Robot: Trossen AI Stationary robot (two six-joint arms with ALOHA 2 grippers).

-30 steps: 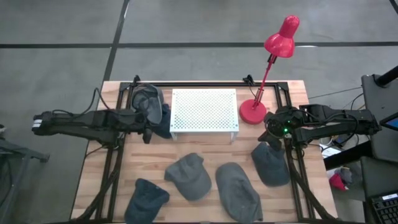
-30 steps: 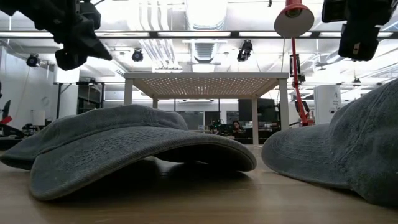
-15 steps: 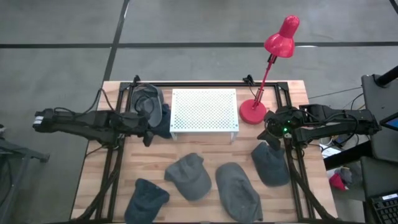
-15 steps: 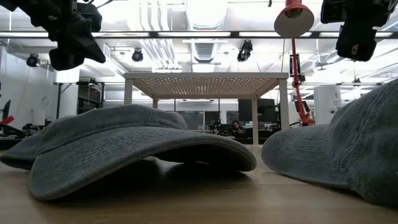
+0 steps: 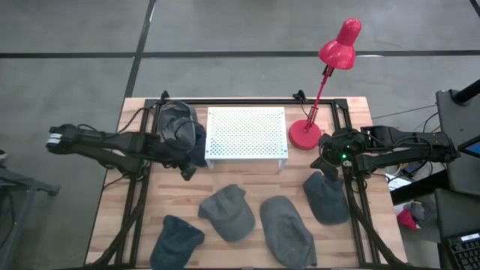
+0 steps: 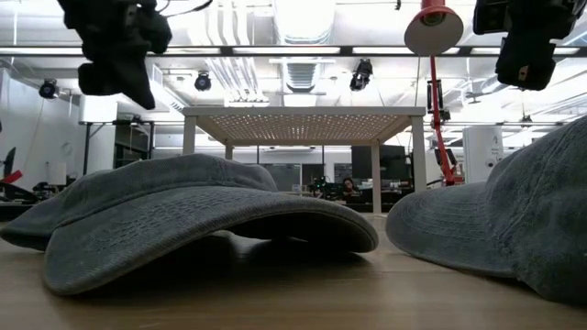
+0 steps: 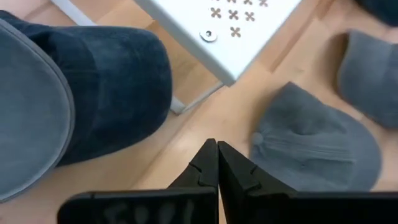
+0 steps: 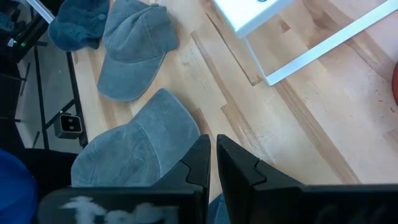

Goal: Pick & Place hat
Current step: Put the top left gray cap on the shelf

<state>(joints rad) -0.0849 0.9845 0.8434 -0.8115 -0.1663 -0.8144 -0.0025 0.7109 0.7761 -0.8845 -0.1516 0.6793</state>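
Here the left gripper (image 5: 187, 171) is hanging with its fingers pressed together and holding nothing, just near the left front leg of the white rack (image 5: 246, 134). Beside it, to the left of the rack, two caps (image 5: 180, 129) are lying in a pile. The right gripper (image 5: 328, 166) is also pressed together, over the far edge of the rightmost cap (image 5: 327, 198). Three more caps (image 5: 227, 212) are lying along the near side of the wooden table (image 5: 247, 180), and a red lamp (image 5: 324, 79) is standing to the right of the rack.

Both arms are black, slim and jointed, with dark cables running along them. The left arm (image 5: 112, 144) carries a white mark near its outer end; the right arm (image 5: 390, 150) shows what seems a small green light.
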